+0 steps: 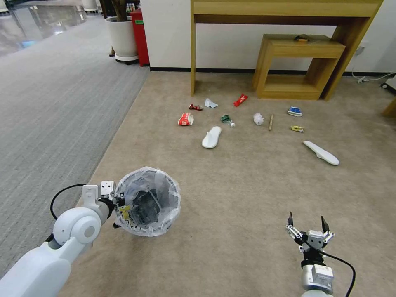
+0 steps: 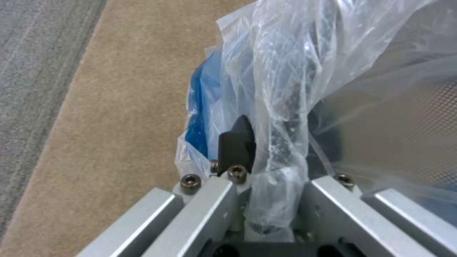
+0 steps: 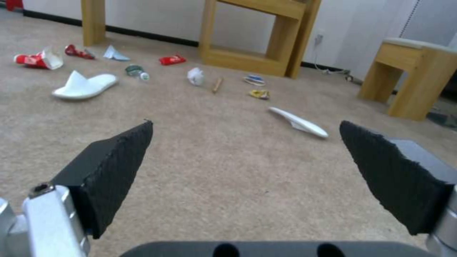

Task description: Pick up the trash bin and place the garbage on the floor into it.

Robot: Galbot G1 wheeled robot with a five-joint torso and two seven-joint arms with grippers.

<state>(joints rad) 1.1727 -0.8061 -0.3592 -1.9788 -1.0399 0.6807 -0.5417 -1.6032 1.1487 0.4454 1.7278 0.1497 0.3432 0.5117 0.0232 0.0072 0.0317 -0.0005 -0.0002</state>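
The trash bin (image 1: 147, 202), black with a crinkled translucent bag, hangs tilted above the beige floor (image 1: 239, 194) at my lower left. My left gripper (image 1: 119, 208) is shut on its rim; the left wrist view shows a black finger (image 2: 236, 142) pinching the bag and blue edge (image 2: 200, 107). My right gripper (image 1: 306, 220) hovers open and empty at lower right. The garbage lies ahead: two white slippers (image 1: 211, 137) (image 1: 321, 152), a crushed red-white cup (image 1: 186, 119), a red wrapper (image 1: 240, 100), a green-label bottle (image 1: 227, 119), a paper wad (image 1: 258, 119), a stick (image 1: 270, 122), a blue-white carton (image 1: 295, 111), a yellow wrapper (image 1: 297, 128).
A wooden desk (image 1: 284, 12) with a low wooden shelf unit (image 1: 297, 66) under it stands against the far wall. A white plant pot (image 1: 122, 39) and red box (image 1: 140, 37) sit at far left. Grey striped carpet (image 1: 49, 103) runs along the left. A wooden stool (image 3: 419, 71) is right.
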